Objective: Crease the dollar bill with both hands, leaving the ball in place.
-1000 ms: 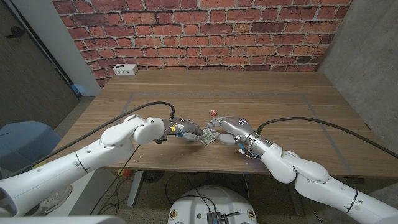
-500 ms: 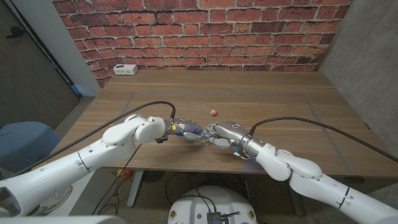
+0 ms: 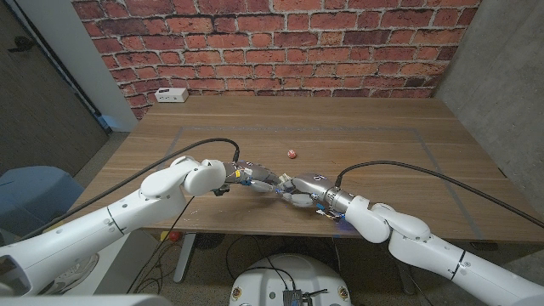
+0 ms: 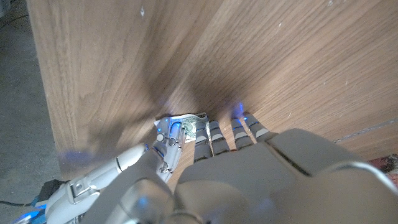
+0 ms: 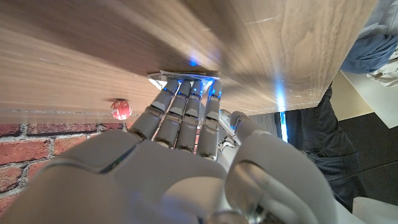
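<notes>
The dollar bill [image 4: 188,121] lies near the table's front edge, mostly hidden between my two hands. My left hand [image 3: 255,178] rests open on it with its thumb and fingertips [image 4: 205,130]. My right hand [image 3: 308,189] meets the left from the other side, and its fingers [image 5: 186,102] lie stretched over the bill [image 5: 163,78] and press it against the wood. The small red ball [image 3: 291,154] sits on the table just beyond both hands, apart from them; it is the red ball [image 5: 120,109] beside my right fingers in the right wrist view.
The wooden table [image 3: 382,144] carries faint tape lines around its middle. A white box [image 3: 172,94] sits at the back left corner by the brick wall. Black cables run along both forearms. The front edge is close behind my hands.
My right hand has come down, closing against the left hand and covering the bill that showed before. Left hand and ball have stayed put.
</notes>
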### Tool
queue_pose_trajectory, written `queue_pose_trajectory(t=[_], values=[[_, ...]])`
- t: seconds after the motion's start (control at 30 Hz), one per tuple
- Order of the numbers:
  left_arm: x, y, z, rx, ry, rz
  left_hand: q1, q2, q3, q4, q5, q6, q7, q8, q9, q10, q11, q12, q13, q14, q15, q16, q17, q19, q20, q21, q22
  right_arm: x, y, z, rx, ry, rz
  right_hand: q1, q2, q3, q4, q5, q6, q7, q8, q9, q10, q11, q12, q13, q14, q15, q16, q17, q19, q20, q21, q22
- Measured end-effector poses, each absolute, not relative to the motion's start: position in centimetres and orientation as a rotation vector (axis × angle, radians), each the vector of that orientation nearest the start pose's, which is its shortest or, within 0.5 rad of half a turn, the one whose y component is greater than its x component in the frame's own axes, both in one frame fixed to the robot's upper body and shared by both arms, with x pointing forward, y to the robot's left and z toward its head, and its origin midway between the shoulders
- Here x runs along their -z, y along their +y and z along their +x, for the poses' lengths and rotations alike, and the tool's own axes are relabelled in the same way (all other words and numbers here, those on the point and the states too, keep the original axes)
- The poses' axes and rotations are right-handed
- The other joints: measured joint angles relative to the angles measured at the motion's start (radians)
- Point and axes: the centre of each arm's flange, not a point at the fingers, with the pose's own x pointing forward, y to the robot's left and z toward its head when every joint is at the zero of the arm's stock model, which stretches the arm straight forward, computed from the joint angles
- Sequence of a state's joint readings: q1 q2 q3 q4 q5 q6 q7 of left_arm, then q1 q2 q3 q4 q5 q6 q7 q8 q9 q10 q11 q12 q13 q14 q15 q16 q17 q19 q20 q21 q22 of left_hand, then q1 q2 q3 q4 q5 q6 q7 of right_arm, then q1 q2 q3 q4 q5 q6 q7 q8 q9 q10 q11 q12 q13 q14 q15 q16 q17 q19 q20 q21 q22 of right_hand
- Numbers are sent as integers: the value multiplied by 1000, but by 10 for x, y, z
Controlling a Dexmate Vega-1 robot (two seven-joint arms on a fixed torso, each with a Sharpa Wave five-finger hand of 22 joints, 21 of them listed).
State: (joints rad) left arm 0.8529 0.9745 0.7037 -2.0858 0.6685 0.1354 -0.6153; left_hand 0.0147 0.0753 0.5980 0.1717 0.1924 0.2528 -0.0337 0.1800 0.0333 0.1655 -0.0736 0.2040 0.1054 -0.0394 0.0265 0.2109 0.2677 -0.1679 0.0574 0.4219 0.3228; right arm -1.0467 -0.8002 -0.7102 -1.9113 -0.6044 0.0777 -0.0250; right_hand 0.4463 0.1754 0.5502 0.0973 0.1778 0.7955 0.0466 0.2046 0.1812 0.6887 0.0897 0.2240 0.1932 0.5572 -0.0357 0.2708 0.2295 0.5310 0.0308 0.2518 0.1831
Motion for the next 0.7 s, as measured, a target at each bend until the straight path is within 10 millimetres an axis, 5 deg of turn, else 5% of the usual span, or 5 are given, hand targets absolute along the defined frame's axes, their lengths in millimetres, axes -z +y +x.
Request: queue_pose_trajectory(t=[0.27,0.43,0.57,0.6,0.7], values=[[84,168,527,613,-377,1857,30,8,42,-42,4,0,0,0,0,0,0,1,0,36,-36,1,-22,-5,10,21,-4,147,-114,519,-503,-742,-1385,-20,-7,3,5,4,50,14,7,0,45,16,9,-1,52,11,0,-15,22,7,4,1],[85,174,524,589,-472,1861,103,32,95,-142,8,52,13,34,0,48,47,41,10,130,-60,7,-66,9,35,57,-33,149,-115,521,-512,-728,-1385,-24,-11,3,5,4,63,19,7,0,55,19,13,-3,58,16,0,-21,25,7,4,1],[87,186,528,574,-443,1866,167,34,150,-248,8,223,-35,59,0,148,4,74,116,220,-65,8,-89,106,25,88,-72,149,-114,521,-517,-724,-1381,-24,-11,3,5,4,68,21,7,0,59,23,15,-2,58,16,0,-25,25,7,4,1],[75,174,518,535,-655,1849,173,35,158,-264,8,251,-36,61,0,163,4,79,115,237,-65,8,-91,126,21,94,-78,149,-115,523,-519,-721,-1385,-24,-11,3,5,4,67,21,7,0,60,21,15,-2,64,16,0,-26,25,7,7,1],[72,185,524,513,-631,1857,191,35,179,-293,8,297,-36,75,153,194,8,79,106,268,-66,8,-95,165,14,104,-91,149,-114,523,-523,-719,-1383,-27,-14,3,5,4,68,21,7,0,61,21,15,-4,68,16,-1,-28,25,7,8,1]])
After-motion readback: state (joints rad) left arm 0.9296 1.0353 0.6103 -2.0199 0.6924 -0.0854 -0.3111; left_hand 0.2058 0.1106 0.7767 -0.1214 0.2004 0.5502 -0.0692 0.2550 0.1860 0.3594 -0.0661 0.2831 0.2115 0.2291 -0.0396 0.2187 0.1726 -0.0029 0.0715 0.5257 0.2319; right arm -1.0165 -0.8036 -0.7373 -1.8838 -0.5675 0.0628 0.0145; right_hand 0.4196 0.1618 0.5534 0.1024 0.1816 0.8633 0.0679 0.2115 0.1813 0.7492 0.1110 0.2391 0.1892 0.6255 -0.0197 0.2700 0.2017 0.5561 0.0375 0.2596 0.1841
